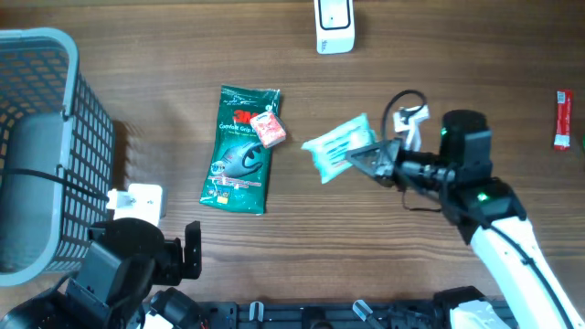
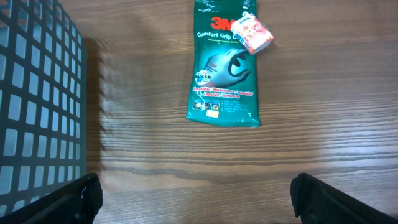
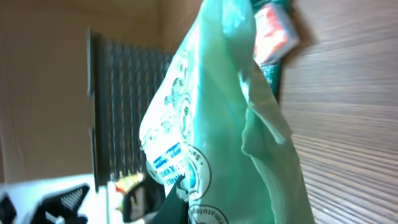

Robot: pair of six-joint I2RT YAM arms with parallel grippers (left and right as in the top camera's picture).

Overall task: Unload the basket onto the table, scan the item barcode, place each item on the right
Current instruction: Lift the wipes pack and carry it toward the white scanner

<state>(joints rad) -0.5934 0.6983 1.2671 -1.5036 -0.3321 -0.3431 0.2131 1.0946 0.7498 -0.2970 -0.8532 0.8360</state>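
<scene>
Mint pouch (image 1: 340, 146) looks lifted off the surface, R jaws clamped on its 3 o'clock edge, long axis approx 8–2. Scanner (image 1: 335, 26) is at 12 from it, well apart, bare wood between. R arm is nearer, so I'd carry it straight up. Can't tell which face has the barcode. L jaws wide open, idle at 7 by basket (image 1: 55, 55). Glove pack (image 1: 239, 151) at 9.
</scene>
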